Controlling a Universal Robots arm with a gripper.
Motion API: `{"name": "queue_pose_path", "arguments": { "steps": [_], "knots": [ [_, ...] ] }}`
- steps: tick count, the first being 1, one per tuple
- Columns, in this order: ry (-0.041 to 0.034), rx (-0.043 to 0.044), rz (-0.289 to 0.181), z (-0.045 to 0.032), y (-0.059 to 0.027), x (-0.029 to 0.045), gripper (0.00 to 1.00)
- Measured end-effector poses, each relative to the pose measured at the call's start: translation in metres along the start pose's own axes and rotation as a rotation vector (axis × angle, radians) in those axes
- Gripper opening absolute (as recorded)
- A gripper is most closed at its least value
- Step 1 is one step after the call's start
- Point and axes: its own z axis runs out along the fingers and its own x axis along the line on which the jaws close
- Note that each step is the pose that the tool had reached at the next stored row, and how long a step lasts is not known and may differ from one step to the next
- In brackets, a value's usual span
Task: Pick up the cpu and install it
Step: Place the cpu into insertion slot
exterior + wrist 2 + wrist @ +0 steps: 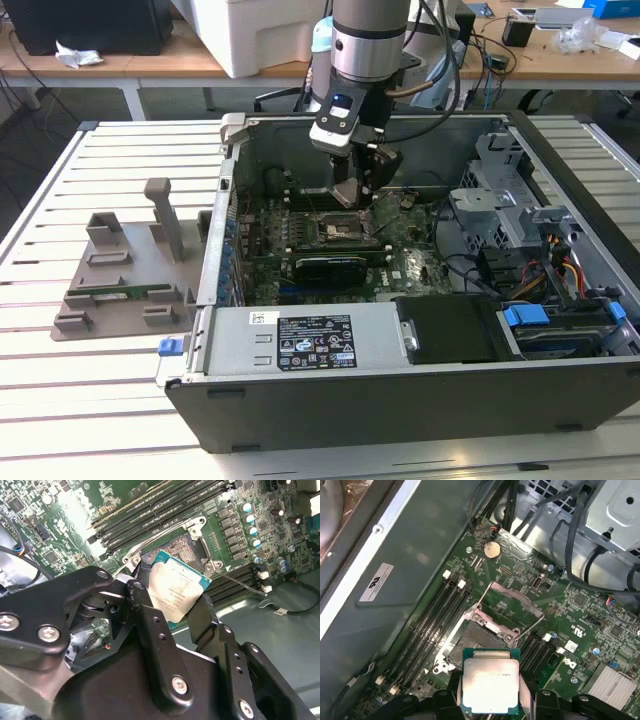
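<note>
Gripped chip [491, 687] by two edges in tool [171, 600], above open socket [479, 644]. Likely risked bent pins if lowered skewed; slip possible from thin edge hold.

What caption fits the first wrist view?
Gripper holds the cpu above the open socket, not yet seated.

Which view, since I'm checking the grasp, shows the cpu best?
The first wrist view: the cpu faces the camera, silvery top and green rim plain, held in the gripper near the socket. The second wrist view shows it tilted, one edge behind the gripper. In the exterior view the gripper hides it.
</note>
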Motion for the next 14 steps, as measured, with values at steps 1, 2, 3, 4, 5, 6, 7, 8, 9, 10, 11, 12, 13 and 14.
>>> {"name": "queue_pose_path", "arguments": {
  "steps": [1,2,3,4,5,6,7,8,9,10,11,12,13,14],
  "knots": [
    [0.0,-0.0002,0.006,0.0,0.0,0.0,0.54],
    [0.0,-0.0002,0.01,0.0,0.0,0.0,0.54],
    [0.0,-0.0003,0.017,0.0,0.0,0.0,0.54],
    [0.0,-0.0004,0.024,0.0,0.0,0.0,0.54],
    [0.0,-0.0005,0.029,0.0,0.0,0.0,0.54],
    [0.0,-0.0006,0.032,0.0,0.0,0.0,0.54],
    [0.0,-0.0006,0.035,0.0,0.0,0.0,0.54],
    [-0.0013,0.0002,0.037,-0.0001,-0.0001,-0.0001,0.54],
    [-0.0014,0.0002,0.041,0.0,-0.0001,0.0,0.54],
    [-0.0014,0.0,0.05,0.0,0.0,0.0,0.54],
    [-0.0013,-0.0001,0.057,0.0001,0.0,0.0,0.54],
    [-0.0013,-0.0002,0.06,0.0001,0.0,0.0,0.54],
    [-0.0014,-0.0002,0.063,0.0001,0.0,0.0,0.54],
    [-0.0017,-0.0001,0.072,0.0001,0.0,0.0,0.54]
  ]
}}
